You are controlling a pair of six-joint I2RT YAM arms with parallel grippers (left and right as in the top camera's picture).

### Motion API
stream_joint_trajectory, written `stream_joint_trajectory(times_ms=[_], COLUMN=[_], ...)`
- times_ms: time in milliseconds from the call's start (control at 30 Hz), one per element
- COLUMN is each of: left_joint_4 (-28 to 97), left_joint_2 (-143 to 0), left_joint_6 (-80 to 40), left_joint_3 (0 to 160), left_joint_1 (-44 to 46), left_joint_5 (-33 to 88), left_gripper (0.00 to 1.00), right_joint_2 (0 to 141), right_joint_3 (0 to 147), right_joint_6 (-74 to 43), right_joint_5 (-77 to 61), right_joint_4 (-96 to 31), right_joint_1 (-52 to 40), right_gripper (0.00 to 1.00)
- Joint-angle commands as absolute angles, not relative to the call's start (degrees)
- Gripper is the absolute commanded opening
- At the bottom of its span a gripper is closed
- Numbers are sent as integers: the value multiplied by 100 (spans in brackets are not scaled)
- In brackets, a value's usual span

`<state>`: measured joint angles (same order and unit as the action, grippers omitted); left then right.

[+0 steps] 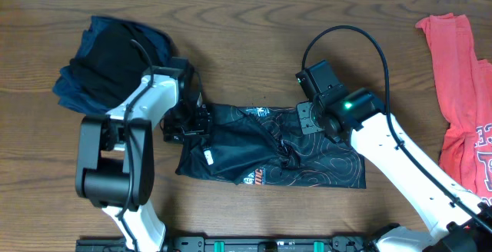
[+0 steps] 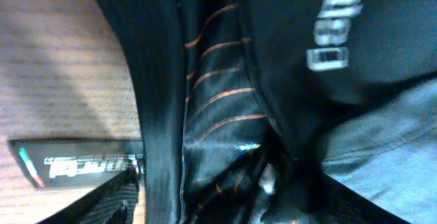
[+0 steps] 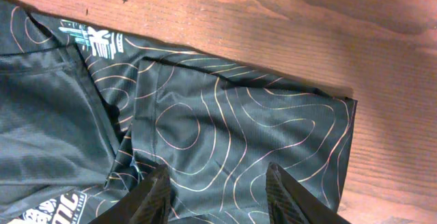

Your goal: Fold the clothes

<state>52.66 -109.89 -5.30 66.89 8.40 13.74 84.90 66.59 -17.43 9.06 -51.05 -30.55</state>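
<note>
Limp, light, slippery black jersey (image 1: 269, 156), likely best pinched at hem corners; left gripper (image 2: 235, 205) and right gripper (image 3: 218, 195) both spread, holding nothing.

We find the table (image 1: 254, 44) to be brown wood with plain grain and a smooth, low-sheen finish. The black jersey (image 1: 307, 164) is thin cloth, smooth, with a faint satin sheen and soft creases. One panel shows a fine mesh weave in the right wrist view, and the contour lines and lettering look printed flat. The coral-red T-shirt (image 1: 461, 91) is matt, soft cloth. The navy garments (image 1: 115, 60) are matt cloth, rumpled. The right arm casing (image 1: 400, 152) is white, smooth, slightly glossy plastic. The right gripper (image 3: 217, 169) has dark, matt fingers (image 3: 153, 200).
</note>
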Motion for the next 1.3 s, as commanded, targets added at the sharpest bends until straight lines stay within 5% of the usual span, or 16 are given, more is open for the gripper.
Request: stream_joint_trajectory(times_ms=[0, 133, 300, 467, 967, 1267], left_joint_4=[5234, 5242, 5367, 5374, 6278, 6810], left_joint_2=[-11264, -11463, -11467, -11345, -10165, -9712], left_joint_6=[-410, -410, -405, -403, -611, -668], left_joint_3=[6630, 6615, 6611, 6622, 7649, 7826], left_joint_1=[845, 845, 847, 821, -506, -478], left_joint_5=[1468, 1925, 2255, 2246, 766, 2869], left_gripper=[78, 71, 27, 11, 10, 10], right_joint_2=[8514, 8514, 8514, 8514, 8514, 8652], right_joint_3=[6650, 6650, 6650, 6650, 6650, 6471], right_joint_6=[-1841, -1841, -1841, -1841, -2156, -2073], right_joint_5=[1055, 1057, 1066, 1079, 1483, 1481], right_joint_4=[-5111, -5105, -5105, -5109, -5660, -5701], right_joint_1=[-2995, -2993, -2993, -2993, -2128, -1903], right_gripper=[44, 44, 44, 44, 43, 42])
